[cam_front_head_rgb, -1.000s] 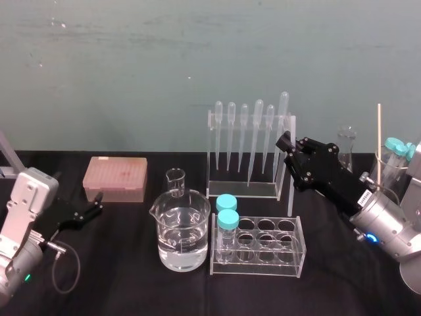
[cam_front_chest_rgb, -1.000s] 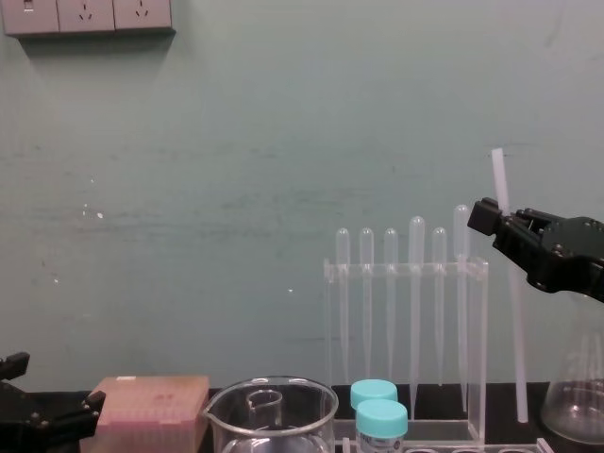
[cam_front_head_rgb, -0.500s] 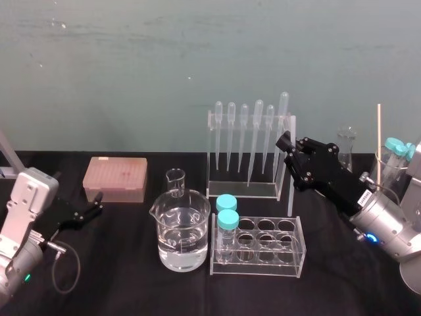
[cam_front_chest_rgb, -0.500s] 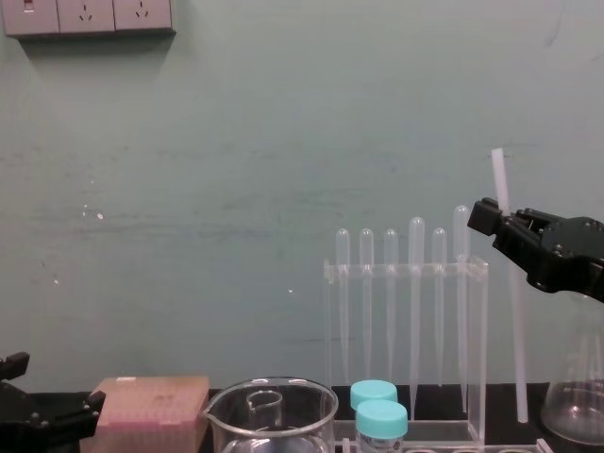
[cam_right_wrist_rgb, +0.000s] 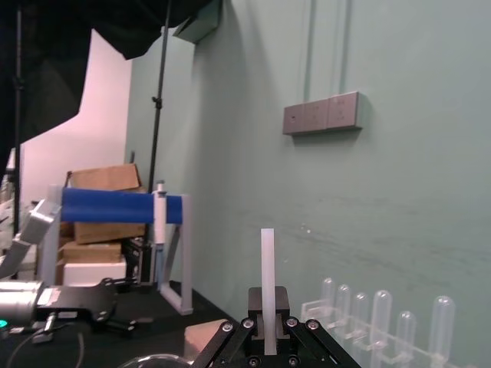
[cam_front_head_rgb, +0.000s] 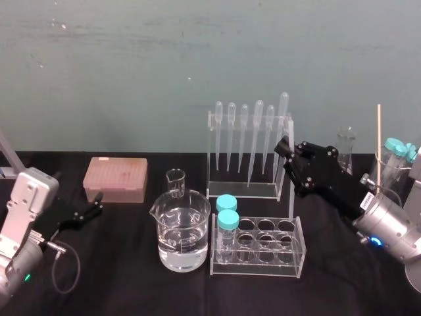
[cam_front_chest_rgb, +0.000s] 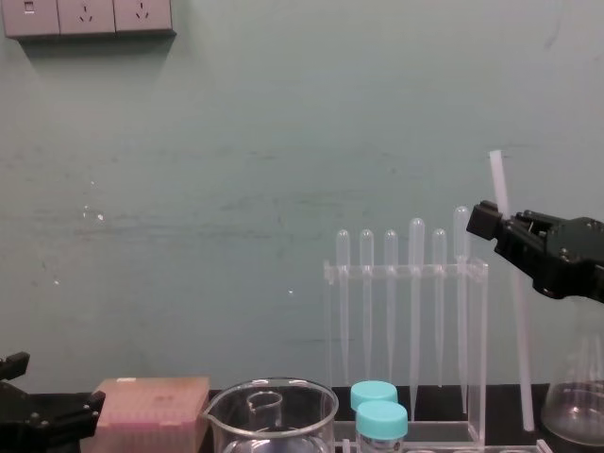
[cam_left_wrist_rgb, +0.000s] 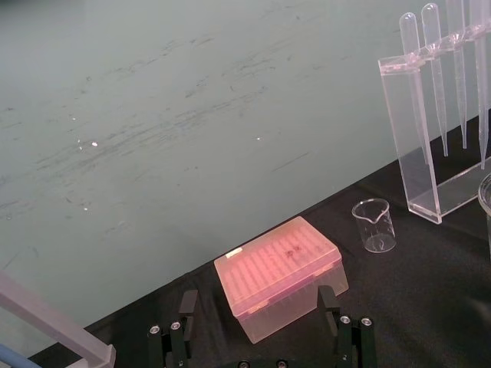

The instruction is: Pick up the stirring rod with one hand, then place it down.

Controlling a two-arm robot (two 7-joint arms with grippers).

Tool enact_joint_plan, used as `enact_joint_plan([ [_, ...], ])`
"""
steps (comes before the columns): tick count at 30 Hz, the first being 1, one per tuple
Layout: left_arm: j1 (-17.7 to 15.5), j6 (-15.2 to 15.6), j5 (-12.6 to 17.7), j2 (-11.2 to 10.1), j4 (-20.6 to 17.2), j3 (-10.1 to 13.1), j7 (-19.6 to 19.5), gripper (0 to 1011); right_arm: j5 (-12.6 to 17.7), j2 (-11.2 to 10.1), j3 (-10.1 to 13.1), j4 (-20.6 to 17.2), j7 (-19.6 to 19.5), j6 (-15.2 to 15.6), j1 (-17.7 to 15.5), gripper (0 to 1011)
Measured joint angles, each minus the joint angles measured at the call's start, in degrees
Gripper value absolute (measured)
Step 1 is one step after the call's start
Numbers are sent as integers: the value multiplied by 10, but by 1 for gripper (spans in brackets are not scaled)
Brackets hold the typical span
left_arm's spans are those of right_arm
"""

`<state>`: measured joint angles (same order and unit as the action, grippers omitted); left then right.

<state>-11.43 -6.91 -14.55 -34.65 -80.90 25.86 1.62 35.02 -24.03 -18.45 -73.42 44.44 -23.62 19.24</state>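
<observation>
This is looking like a laboratory: a clear rack of pipettes (cam_front_head_rgb: pixel 250 150) is standing mid-frame on a black counter (cam_front_head_rgb: pixel 118 276), a beaker (cam_front_head_rgb: pixel 181 234) of clear liquid and a tube rack (cam_front_head_rgb: pixel 266 249) with blue-capped vials (cam_front_head_rgb: pixel 227 220) are sitting below it, and a pink tip box (cam_front_head_rgb: pixel 115 179) is lying at left.

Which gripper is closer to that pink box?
Left. The left gripper sits beside the pink box; the right gripper, holding the rod, is far off by the pipette rack.

My right gripper (cam_front_head_rgb: pixel 284 146) held the stirring rod (cam_front_head_rgb: pixel 290 197) near upright at the pipette rack's (cam_front_head_rgb: pixel 230 191) three o'clock; my left gripper (cam_front_head_rgb: pixel 99 203) sat at the pink box's (cam_front_head_rgb: pixel 114 178) seven o'clock.
</observation>
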Motion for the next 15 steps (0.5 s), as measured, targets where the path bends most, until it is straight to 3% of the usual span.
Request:
enact_joint_plan([
  [15,0,0,0,0,0,0,0,1000,3,-18,-14,-16,17,17,-19,70],
])
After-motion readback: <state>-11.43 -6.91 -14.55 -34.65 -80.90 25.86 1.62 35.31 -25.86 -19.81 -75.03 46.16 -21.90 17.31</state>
